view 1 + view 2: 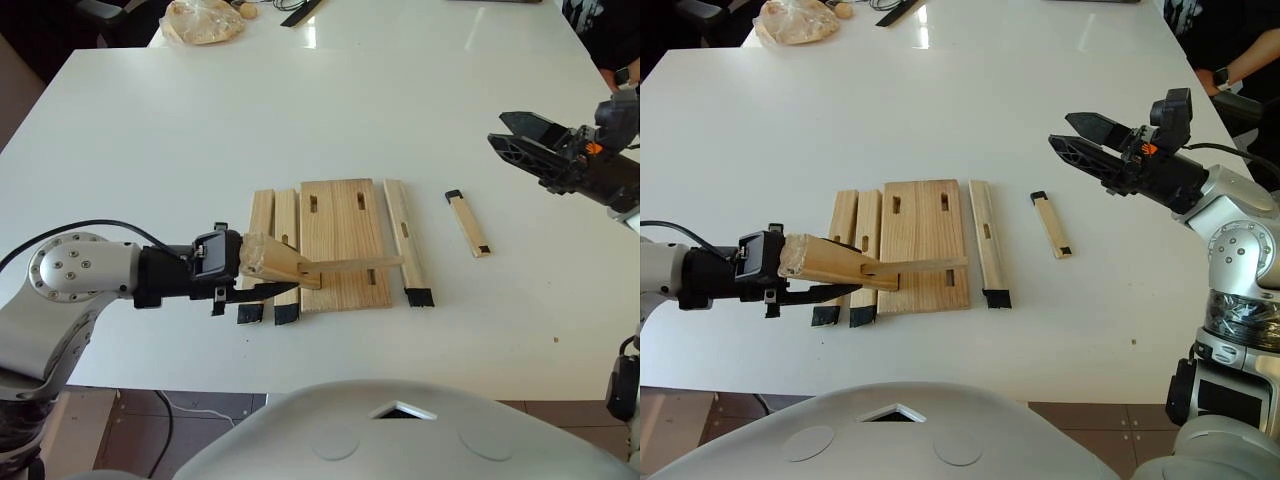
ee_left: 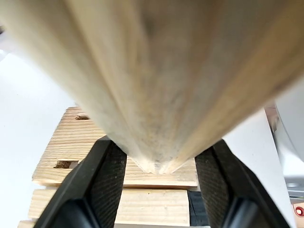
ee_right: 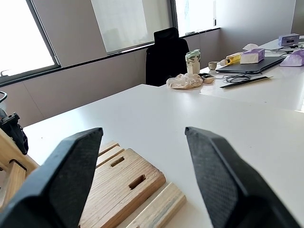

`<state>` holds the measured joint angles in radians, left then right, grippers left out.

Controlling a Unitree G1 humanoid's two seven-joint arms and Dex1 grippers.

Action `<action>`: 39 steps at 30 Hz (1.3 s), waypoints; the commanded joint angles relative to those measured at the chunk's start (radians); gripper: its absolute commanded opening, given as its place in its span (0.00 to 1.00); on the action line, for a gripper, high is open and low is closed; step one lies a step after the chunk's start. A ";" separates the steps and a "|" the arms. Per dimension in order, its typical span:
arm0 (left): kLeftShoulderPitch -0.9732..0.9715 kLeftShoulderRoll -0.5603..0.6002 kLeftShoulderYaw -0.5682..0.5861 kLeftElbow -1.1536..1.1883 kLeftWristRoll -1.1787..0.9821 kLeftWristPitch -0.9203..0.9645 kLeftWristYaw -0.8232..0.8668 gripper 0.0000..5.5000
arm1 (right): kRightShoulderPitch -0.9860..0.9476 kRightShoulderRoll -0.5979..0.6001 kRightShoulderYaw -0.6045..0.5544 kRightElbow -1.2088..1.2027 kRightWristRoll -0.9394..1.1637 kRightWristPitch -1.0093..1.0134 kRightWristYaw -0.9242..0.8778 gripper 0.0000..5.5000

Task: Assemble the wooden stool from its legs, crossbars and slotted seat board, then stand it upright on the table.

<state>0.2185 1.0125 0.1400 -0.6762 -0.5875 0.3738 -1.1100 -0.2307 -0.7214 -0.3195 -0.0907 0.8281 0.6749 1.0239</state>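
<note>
The slotted seat board (image 1: 340, 225) lies flat mid-table. Two legs (image 1: 273, 215) with black feet lie side by side along its left edge, and a third leg (image 1: 405, 235) along its right. A short crossbar (image 1: 467, 222) rests farther right. My left gripper (image 1: 270, 275) is shut on a thick wooden leg (image 1: 280, 265) with a thin crossbar (image 1: 365, 264) sticking out of it, held upright on the board's front-left corner. In the left wrist view its fingers (image 2: 102, 175) clamp that leg (image 2: 156, 85). My right gripper (image 1: 1060, 129) hangs open above the table's right side, holding nothing.
A plastic bag of bread (image 1: 203, 20) and a dark object (image 1: 300, 10) lie at the table's far edge. The white table (image 1: 330, 110) has free room behind and to the right of the parts. Its front edge runs close under the left arm.
</note>
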 commanded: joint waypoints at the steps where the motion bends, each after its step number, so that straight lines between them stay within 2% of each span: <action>1: 0.031 0.026 -0.055 0.044 0.064 0.043 0.003 0.38 | -0.018 0.000 -0.009 -0.016 0.022 0.019 -0.009 0.58; 4: -0.039 0.016 -0.079 0.103 0.039 0.033 -0.031 0.38 | -0.027 0.001 -0.002 -0.008 0.018 0.019 -0.009 0.58; 10: -0.280 -0.011 -0.244 0.276 0.126 -0.047 -0.133 0.38 | -0.057 0.014 0.027 0.013 0.008 0.017 -0.010 0.58; 15: -0.361 -0.033 -0.325 0.361 0.181 -0.101 -0.175 0.38 | -0.076 0.017 0.050 0.033 0.001 0.012 -0.003 0.58; 25: -0.523 -0.123 -0.362 0.526 0.258 -0.178 -0.152 0.38 | -0.117 0.029 0.067 0.070 -0.012 0.002 0.004 0.58; 30: -0.510 -0.102 -0.375 0.492 0.287 -0.143 -0.145 0.38 | -0.113 0.033 0.065 0.067 -0.012 0.001 0.001 0.58; 31: -0.506 -0.101 -0.372 0.487 0.291 -0.148 -0.142 0.44 | -0.111 0.033 0.063 0.067 -0.012 0.001 0.000 0.58; 39: -0.522 -0.095 -0.291 0.461 0.235 -0.127 -0.170 0.64 | -0.112 0.042 0.059 0.069 -0.014 -0.006 -0.006 0.58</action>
<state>-0.2862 0.8978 -0.1925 -0.1947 -0.3214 0.2254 -1.2597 -0.3285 -0.6803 -0.2554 -0.0221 0.8224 0.6738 1.0232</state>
